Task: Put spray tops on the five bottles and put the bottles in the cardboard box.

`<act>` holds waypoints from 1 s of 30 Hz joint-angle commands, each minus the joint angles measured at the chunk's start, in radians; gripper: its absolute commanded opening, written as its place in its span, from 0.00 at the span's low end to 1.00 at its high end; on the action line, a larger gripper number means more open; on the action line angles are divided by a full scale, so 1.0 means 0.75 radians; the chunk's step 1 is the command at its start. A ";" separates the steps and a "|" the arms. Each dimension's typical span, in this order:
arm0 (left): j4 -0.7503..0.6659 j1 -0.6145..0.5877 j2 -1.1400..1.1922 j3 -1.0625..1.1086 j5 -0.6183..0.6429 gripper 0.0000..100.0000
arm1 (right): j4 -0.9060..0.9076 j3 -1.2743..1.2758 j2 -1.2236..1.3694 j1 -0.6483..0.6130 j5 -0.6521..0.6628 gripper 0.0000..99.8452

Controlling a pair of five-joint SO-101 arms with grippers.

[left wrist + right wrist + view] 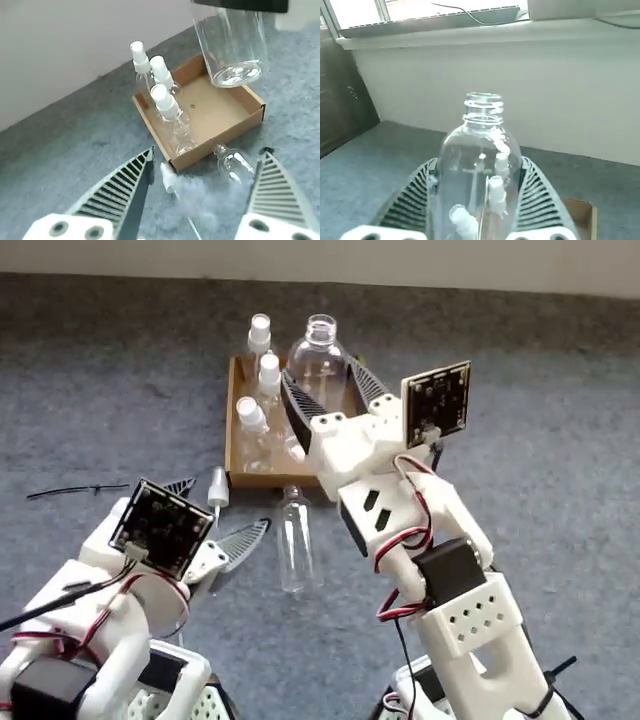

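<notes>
From above, my right end effector (322, 372) is pinching an uncapped bottle (318, 345) over the cardboard box (232, 430), which is holding three capped bottles (268, 370). Through the left wrist, I'm watching my left end effector (207, 152) hanging spread by a spray top (168, 177) on the surface (60, 150). The right wrist is showing that bottle upright.

Grey carpet (540, 400) meets a white wall (560, 85) under a bright window (445, 7).

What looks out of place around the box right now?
An uncapped bottle lies on its side outside the cardboard box, with a loose spray top beside it. The right claw holds a larger open bottle above the box.
</notes>
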 commanded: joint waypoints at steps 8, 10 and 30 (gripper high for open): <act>-0.477 0.021 0.017 0.287 0.020 0.30 | 0.093 -0.007 -0.187 -0.165 -0.025 0.00; -0.522 0.021 0.011 0.326 0.020 0.30 | 0.167 -0.005 -0.242 -0.169 -0.025 0.00; -0.376 0.099 -0.130 0.318 0.020 0.29 | 0.234 0.081 -0.339 -0.161 -0.016 0.00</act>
